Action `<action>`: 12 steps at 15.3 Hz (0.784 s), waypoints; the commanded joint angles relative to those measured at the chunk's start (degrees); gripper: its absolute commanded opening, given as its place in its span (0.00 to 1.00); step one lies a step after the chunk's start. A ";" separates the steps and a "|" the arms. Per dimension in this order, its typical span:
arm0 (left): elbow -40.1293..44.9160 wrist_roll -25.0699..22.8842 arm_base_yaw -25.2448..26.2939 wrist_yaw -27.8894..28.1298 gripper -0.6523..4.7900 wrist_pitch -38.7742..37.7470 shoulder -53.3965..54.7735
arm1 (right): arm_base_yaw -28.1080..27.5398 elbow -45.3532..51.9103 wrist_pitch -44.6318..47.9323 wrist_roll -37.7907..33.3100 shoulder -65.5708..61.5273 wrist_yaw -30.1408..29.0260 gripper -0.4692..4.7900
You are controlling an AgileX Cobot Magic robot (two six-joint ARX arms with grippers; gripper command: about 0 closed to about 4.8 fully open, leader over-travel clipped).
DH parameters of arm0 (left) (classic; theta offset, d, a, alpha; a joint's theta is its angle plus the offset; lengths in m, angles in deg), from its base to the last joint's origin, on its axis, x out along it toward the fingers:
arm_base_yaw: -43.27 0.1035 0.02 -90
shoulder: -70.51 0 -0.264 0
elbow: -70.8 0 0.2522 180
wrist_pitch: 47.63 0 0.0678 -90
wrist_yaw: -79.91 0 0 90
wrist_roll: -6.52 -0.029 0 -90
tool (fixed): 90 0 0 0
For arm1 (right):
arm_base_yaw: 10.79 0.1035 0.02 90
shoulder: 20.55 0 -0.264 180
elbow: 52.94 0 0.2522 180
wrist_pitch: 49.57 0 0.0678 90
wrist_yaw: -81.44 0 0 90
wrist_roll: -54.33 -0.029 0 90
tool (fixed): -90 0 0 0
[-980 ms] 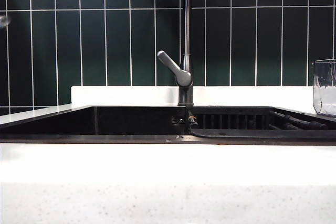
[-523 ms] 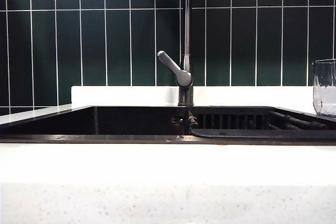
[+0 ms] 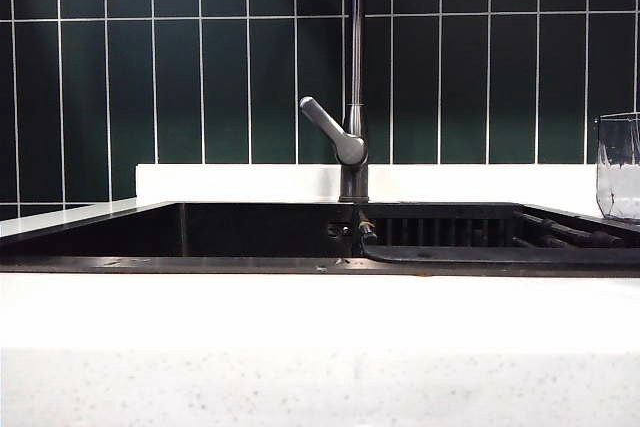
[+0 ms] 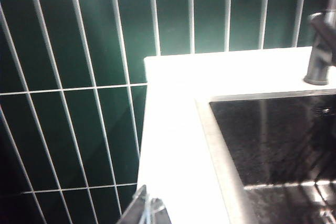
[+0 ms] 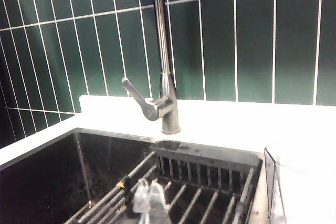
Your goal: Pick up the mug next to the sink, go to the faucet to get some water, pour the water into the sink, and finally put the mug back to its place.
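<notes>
White speckled counter [image 3: 320,347] runs across the front, bare. Behind it the black sink [image 3: 180,232] sits in the counter, with a ribbed black rack [image 3: 440,229] over its right half. No arm shows in the exterior view.

Left gripper [image 4: 146,211]: only the clear fingertips show in its wrist view, pressed together, jaws closed, holding nothing, hanging over the counter edge left of the sink [image 4: 273,140].

Right gripper [image 5: 148,199]: clear fingertips closed together, empty, above the rack [image 5: 199,192] inside the sink.

Mug [image 3: 619,167], clear glass, stands upright on the counter just right of the sink, cut off by the exterior view's edge; its rim [image 5: 273,182] shows near the right gripper, apart from it.

Faucet [image 3: 353,107] rises at the sink's back edge, grey lever [image 3: 325,127] angled up to the left. Dark green wall tiles [image 3: 200,67] lie behind.
</notes>
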 commanded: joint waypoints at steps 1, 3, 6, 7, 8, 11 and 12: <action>-0.15 -0.07 0.02 0.20 0.11 -0.26 0.07 | 0.02 0.17 -0.07 -0.24 0.00 -0.13 0.08; -0.15 -0.07 0.02 0.20 0.11 -0.26 0.07 | 0.02 0.17 -0.07 -0.24 0.00 -0.13 0.08; -0.15 -0.07 0.02 0.20 0.11 -0.26 0.07 | 0.17 0.17 -0.09 -0.24 0.00 -0.02 0.08; -0.15 -0.07 0.02 0.17 0.11 -0.24 -0.15 | 0.83 0.20 -0.11 -0.24 0.00 -0.02 0.08; -0.15 -0.07 0.11 0.22 0.11 -0.31 -0.13 | 2.51 0.24 -0.11 -0.24 0.00 0.15 0.08; -0.15 -0.04 0.52 0.13 0.11 -0.26 -0.13 | 10.99 0.24 -0.11 -0.24 0.00 0.26 0.08; -0.15 -0.07 1.95 -0.50 0.11 -0.26 -0.13 | 12.72 0.24 -0.11 -0.24 0.00 0.24 0.08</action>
